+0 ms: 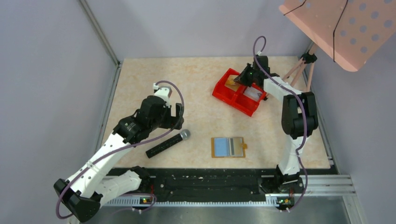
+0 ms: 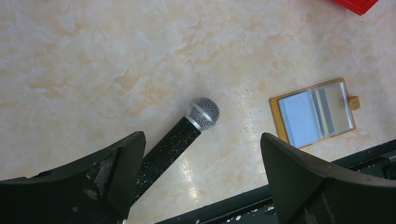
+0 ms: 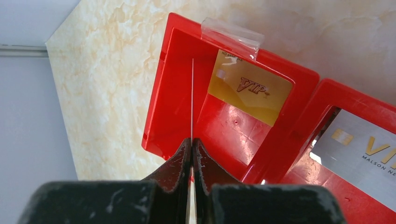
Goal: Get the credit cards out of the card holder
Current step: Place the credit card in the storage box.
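The card holder (image 1: 228, 147) (image 2: 313, 113) lies open and flat near the table's front edge, tan outside, light blue and grey inside. My right gripper (image 3: 192, 140) (image 1: 243, 77) is shut on a thin credit card (image 3: 192, 93), seen edge-on as a white line, over the left compartment of the red tray (image 3: 175, 84) (image 1: 223, 95). A gold credit card (image 3: 250, 86) leans in that compartment. A grey credit card (image 3: 359, 149) lies in the right one. My left gripper (image 2: 201, 137) (image 1: 167, 111) hangs open above the table, holding nothing.
A black microphone (image 1: 168, 143) (image 2: 180, 137) with a silver mesh head lies under my left gripper, left of the card holder. A clear strip of tape (image 3: 231, 35) sticks to the tray's far rim. A pink pegboard (image 1: 336, 28) on a stand overhangs the back right corner.
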